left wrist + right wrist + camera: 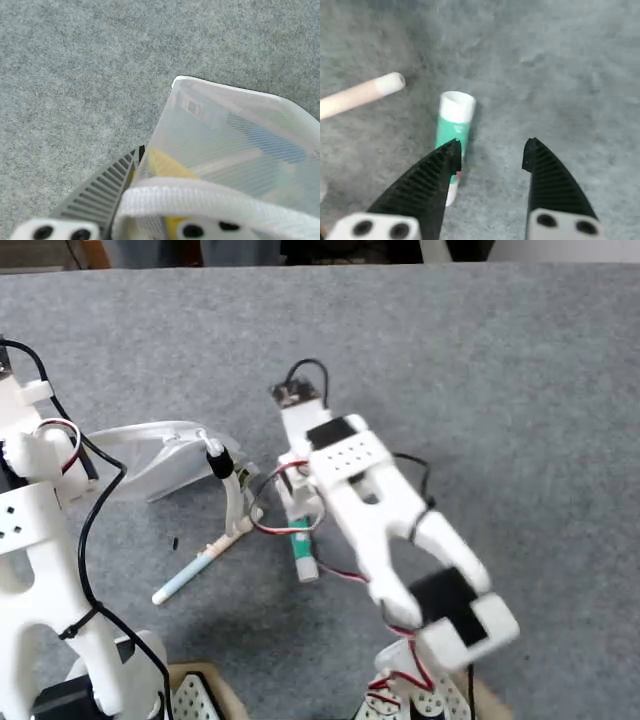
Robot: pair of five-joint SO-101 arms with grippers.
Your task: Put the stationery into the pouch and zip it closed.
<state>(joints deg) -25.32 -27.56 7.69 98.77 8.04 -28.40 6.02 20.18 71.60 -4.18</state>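
Pouch held by one arm; glue stick and pen not yet loaded.

Your left end effector (pixel 142 160) was clenched on the edge of the mesh pouch (pixel 235 145), apparently to steady it and keep its mouth presented for loading; coloured items showed through the mesh. Your right end effector (pixel 492 145) hung released, jaws spread, just above the green glue stick (pixel 451 132), which lay flat on the worktop (pixel 500 360) near a pen (pixel 195 575). One jaw sat over the stick rather than beside it, so I judged that you needed a small sideways correction before closing. Zipping was not yet due.
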